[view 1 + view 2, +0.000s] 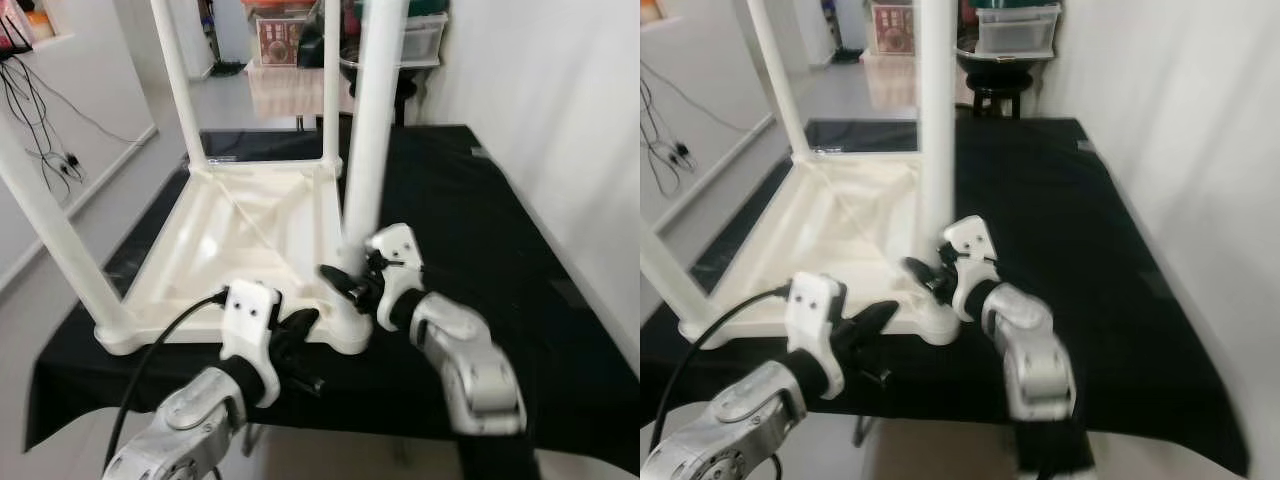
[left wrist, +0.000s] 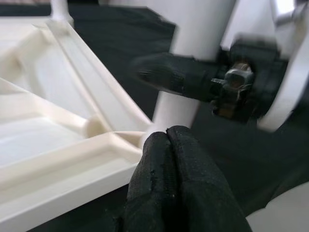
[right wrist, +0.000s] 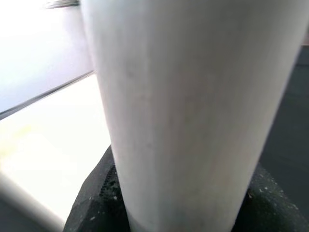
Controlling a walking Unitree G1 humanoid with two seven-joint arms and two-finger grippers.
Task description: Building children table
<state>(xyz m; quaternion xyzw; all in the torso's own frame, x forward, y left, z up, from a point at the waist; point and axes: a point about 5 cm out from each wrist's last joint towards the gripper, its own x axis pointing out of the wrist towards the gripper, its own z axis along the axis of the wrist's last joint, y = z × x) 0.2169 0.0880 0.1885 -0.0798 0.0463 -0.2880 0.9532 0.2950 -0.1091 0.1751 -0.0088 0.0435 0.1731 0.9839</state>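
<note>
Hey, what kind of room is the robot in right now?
Probably a room in a home, used as a workspace: a white children's table lies upside down on a black-covered table, with cables along the wall and storage boxes behind.

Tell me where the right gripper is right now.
The right gripper is at the foot of the near-right table leg, its black fingers around it just above the upturned white tabletop on the black cloth, with the left gripper close beside it.

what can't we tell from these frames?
- Leg tops: the white table leg runs off the top edge in both eye views.
- Leg socket seating: right gripper covers it; right wrist view is too close.
- Left wrist view: right gripper blurred behind the left gripper.
</note>
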